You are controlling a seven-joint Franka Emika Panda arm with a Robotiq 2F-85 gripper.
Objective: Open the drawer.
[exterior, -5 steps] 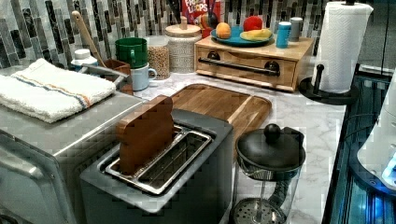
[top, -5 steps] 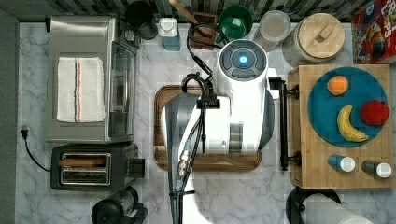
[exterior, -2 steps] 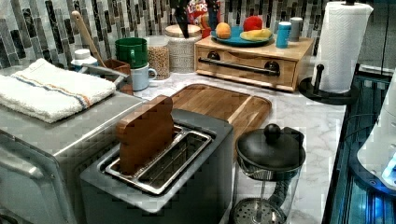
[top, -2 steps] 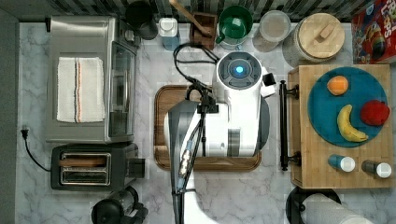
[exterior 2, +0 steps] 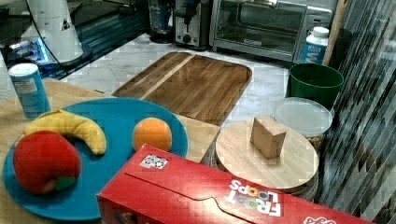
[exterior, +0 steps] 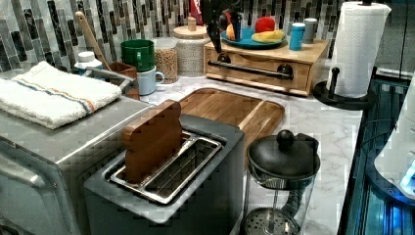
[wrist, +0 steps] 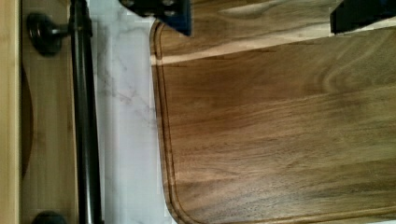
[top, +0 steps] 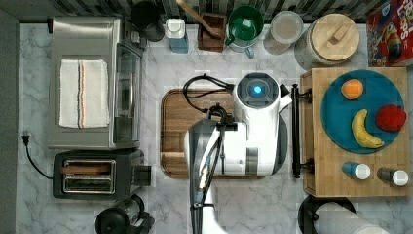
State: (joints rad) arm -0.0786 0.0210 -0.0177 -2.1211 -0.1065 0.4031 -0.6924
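The drawer (exterior: 259, 68) sat shut in its box at the bench's back edge in the left view, handle (wrist: 84, 121) facing the brown tray (wrist: 280, 130). The gripper (wrist: 259, 14) hung above that tray, fingers (wrist: 159, 11) spread wide, holding nothing.

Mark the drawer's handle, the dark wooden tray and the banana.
drawer handle (exterior: 249, 70), left view, middle of the black bar.
dark wooden tray (exterior 2: 187, 81), right view, centre of its surface.
banana (top: 363, 132), top view, its middle.
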